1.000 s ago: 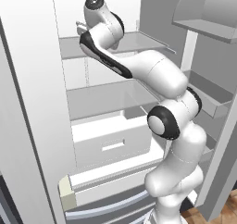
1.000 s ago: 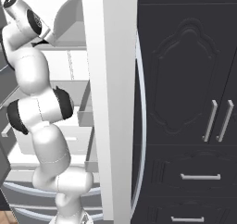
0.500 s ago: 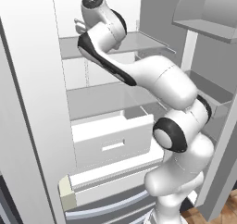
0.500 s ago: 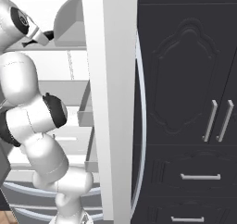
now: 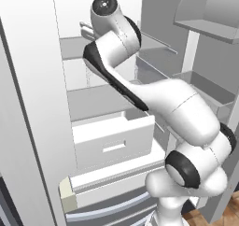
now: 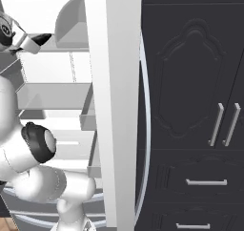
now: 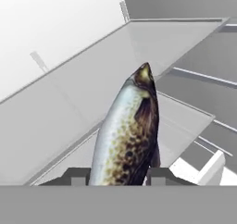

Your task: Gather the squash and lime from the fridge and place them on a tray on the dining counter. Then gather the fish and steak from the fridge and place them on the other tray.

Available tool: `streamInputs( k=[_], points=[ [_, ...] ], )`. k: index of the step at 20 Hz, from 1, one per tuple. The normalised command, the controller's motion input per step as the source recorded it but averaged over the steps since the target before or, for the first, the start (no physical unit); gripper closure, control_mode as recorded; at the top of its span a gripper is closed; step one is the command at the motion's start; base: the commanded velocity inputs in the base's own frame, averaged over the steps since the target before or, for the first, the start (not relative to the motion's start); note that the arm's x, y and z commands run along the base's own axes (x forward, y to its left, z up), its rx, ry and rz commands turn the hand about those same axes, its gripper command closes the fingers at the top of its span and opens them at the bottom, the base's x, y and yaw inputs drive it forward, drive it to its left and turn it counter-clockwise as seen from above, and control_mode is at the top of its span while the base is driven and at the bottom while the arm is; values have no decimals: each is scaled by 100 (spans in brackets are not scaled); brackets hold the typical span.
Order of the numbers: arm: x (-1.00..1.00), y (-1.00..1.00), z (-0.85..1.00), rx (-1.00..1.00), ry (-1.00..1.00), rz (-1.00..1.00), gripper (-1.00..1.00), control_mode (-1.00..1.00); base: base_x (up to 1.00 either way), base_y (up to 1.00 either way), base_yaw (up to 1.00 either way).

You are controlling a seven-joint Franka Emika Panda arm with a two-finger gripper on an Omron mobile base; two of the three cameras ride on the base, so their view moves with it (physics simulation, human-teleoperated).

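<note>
The fish (image 7: 127, 140), silvery with dark speckles, stands up between my fingertips (image 7: 76, 174) in the hand view, and both tips press its sides. My gripper (image 7: 118, 177) is shut on it just over the grey upper shelf (image 7: 65, 112) of the open fridge (image 5: 112, 141). The left base view has the hand (image 5: 85, 30) reaching in at that upper shelf, and it also shows in the right base view (image 6: 40, 38). The fish itself is hidden behind the arm in the left base view, but its dark parts show beside the hand in the right base view. The squash, lime, steak, trays and dining counter are out of view.
A white fridge drawer (image 5: 114, 148) stands pulled out below the shelves. Door bins (image 5: 205, 19) hang on the open door at the right. The other door's edge (image 6: 114, 106) stands close beside the arm. Dark cabinets with silver handles (image 6: 224, 125) flank the fridge.
The arm's elbow has swung lower and to the right, closer to the cameras. The hand has stayed at the upper shelf.
</note>
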Motion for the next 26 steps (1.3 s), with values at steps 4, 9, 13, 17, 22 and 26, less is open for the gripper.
streamInputs(
  k=[4, 9, 13, 17, 22, 26],
  points=[
    [-78, -27, 0, 4, -3, 7, 100, -100, 0, 0, 0],
    [-81, -28, 0, 5, 0, 10, 100, -100, 0, 0, 0],
    [-83, -24, 0, 8, 0, 12, 100, -100, 0, 0, 0],
    [-71, -14, 0, 6, 0, 14, 100, -100, 0, 0, 0],
    [-63, -13, 0, 5, 0, 19, 100, -100, 0, 0, 0],
    [-57, -21, 1, 3, 0, 24, 100, -100, 0, 0, 0]
  ],
)
